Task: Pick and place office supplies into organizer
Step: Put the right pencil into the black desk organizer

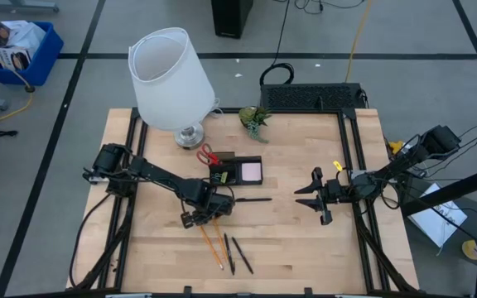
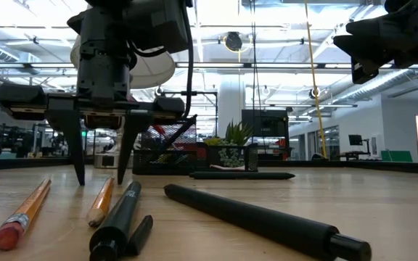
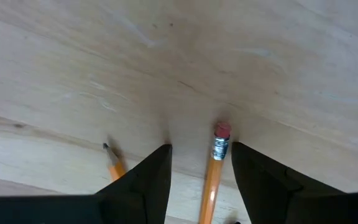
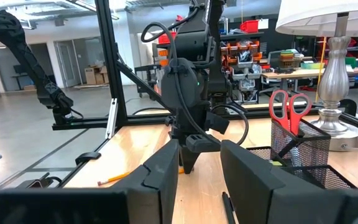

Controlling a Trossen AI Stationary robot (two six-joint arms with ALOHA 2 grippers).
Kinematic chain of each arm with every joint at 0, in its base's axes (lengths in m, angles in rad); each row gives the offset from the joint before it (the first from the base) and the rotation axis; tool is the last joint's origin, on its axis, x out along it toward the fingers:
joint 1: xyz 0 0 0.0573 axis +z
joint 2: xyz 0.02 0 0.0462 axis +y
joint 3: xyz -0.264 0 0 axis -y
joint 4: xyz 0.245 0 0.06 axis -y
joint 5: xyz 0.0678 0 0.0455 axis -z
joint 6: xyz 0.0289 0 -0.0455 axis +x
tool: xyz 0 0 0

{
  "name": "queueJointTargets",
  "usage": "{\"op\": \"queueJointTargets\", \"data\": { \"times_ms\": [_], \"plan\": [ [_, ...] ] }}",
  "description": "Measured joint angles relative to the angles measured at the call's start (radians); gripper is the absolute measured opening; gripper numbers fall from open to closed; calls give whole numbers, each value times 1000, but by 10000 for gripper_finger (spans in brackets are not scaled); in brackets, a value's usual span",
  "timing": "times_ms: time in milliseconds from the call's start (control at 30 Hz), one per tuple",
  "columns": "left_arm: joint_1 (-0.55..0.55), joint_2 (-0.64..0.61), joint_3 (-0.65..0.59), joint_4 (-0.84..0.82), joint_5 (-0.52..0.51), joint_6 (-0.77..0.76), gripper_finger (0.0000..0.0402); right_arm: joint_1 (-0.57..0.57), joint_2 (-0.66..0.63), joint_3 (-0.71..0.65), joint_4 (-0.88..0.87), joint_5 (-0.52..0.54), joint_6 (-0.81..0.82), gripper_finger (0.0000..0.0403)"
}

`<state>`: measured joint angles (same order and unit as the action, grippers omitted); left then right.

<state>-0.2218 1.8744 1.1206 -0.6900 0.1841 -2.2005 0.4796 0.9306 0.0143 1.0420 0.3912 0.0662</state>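
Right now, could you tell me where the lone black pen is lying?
In the high view the black pen lies alone mid-table, just in front of the organizer, between the left gripper and right gripper.

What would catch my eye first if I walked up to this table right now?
Probably the big white lamp standing at the table's far edge, towering over everything. Next, the left claw lowered onto the wood with its fingers open on either side of an orange pencil, beside another pencil and two black pens lying loose near the front edge. The right claw waits above the table's right half.
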Motion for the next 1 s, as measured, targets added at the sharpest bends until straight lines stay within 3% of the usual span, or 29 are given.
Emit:
{"op": "queueJointTargets", "data": {
  "times_ms": [400, 700, 1000],
  "plan": [
    [-16, -1, -1, 38, -56, 11, 169, 0, 0, 0, 0, 0, 0, 116],
    [-16, -1, -1, 34, -56, 0, 94, 0, 0, 0, 0, 0, 0, 116],
    [-18, -1, -1, 35, -72, -1, 62, 0, 0, 0, 0, 0, 0, 116]
  ]
}}
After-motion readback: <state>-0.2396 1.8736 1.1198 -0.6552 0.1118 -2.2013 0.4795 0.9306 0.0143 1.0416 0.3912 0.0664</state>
